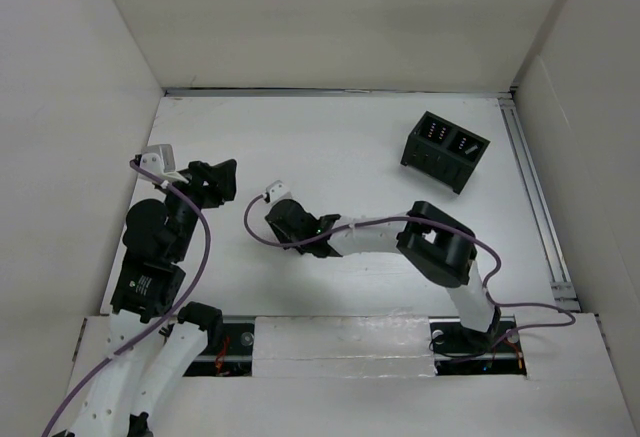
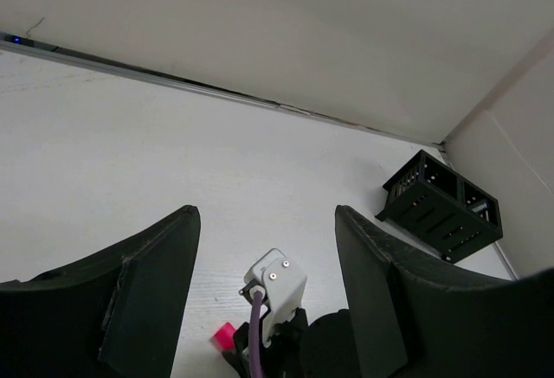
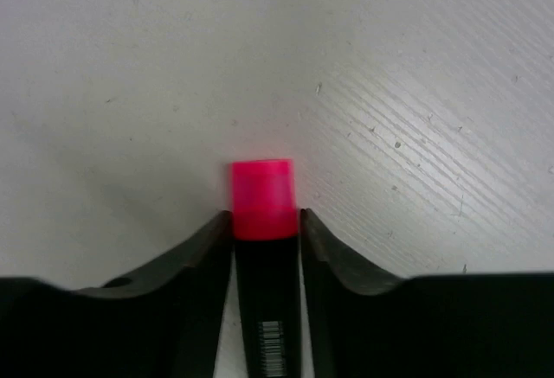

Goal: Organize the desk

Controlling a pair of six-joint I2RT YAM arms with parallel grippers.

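pinching a pink-capped black marker (image 3: 261, 196), the right hand (image 3: 266, 215) sits low over the middle of the worktop (image 1: 340, 147). the left hand (image 2: 267, 222) hovers spread near the left edge.

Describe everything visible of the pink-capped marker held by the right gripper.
The marker has a bright pink, slightly tapered cap, plastic by its look, on a black barrel bearing a white barcode label. It lies lengthwise between the right gripper's two black fingers, which press on both its sides, the cap jutting past their tips. It is low over the white desk; whether it touches that surface cannot be told. The left wrist view shows only a pink sliver.
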